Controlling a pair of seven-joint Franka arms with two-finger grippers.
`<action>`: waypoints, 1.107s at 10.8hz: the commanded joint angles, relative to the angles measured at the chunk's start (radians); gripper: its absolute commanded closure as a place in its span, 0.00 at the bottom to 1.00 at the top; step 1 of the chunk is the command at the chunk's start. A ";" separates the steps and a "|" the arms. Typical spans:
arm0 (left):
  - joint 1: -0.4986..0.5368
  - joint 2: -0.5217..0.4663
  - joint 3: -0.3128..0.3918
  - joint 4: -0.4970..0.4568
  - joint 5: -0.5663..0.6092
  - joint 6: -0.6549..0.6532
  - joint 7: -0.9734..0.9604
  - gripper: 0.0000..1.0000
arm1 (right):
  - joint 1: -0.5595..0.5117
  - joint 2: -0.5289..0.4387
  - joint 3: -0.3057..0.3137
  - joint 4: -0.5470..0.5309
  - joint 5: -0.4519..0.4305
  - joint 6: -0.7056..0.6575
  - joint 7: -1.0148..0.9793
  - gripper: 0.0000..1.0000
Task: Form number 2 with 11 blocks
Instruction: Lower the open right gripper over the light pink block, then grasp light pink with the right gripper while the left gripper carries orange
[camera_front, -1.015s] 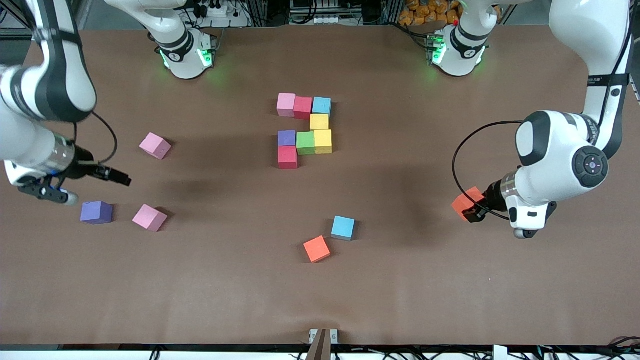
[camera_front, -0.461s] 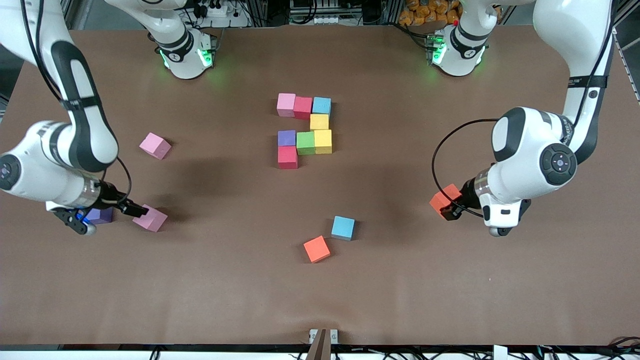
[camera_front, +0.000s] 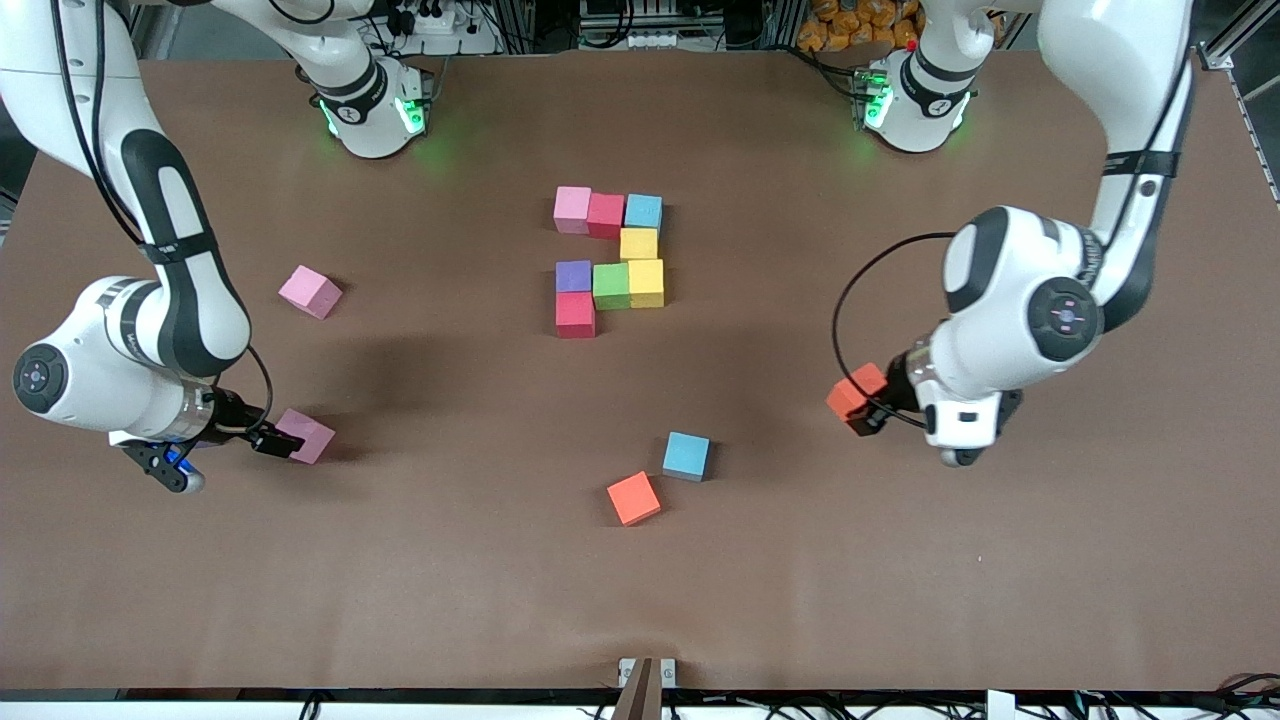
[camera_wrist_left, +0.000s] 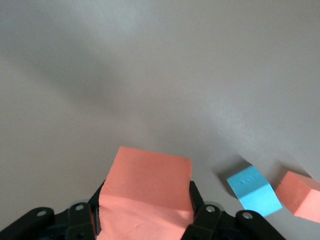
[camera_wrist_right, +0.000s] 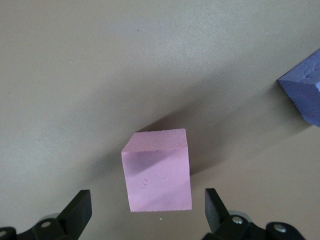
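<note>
From the front view, my left gripper is clamped on an orange block and carries it above bare table toward the left arm's end, well apart from the unfinished number 2 at the table's middle; that digit has eight cubes laid, ending in a red cube at its nearest edge, so I judge I am bringing one of the last three for the bottom row. My right gripper hangs spread wide by a pink block toward the right arm's end, touching nothing that I can see. Loose near the front camera lie a light blue block and a second orange block. In the left wrist view the carried cube fills the space between my fingers, squarely pinched, and the two loose cubes show ahead of it. In the right wrist view the pink cube sits centred between my parted fingertips, turned slightly askew, with a purple block just off to one side, which the arm hides from the front. Next I would need to lower, align to its faces and close.
</note>
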 joint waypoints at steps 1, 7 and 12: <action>-0.014 0.013 0.004 0.032 -0.014 -0.006 -0.063 1.00 | -0.013 0.036 0.007 0.028 0.005 0.014 0.008 0.00; -0.057 0.033 0.002 0.023 -0.015 -0.016 -0.330 1.00 | -0.010 0.079 -0.003 0.049 0.005 0.025 0.008 0.00; -0.120 0.097 -0.002 0.031 -0.066 0.018 -0.433 1.00 | -0.001 0.105 -0.007 0.042 0.005 0.042 0.008 0.00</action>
